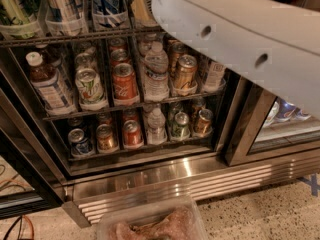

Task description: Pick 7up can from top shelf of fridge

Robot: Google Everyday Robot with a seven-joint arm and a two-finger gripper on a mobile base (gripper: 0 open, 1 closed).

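Wide, smooth, off-white plastic arm shell (235,44), rounded like a thick tube, matte, shaded grey along the lower edge. Two small dark round recesses sunk into its face, one (206,31) nearer the upper-left end, the other (261,60) further right. At that upper-left end, a tan, rounded piece, the only visible part of the gripper (140,9), up by the top edge of the view, left of centre, otherwise hidden behind the shell.
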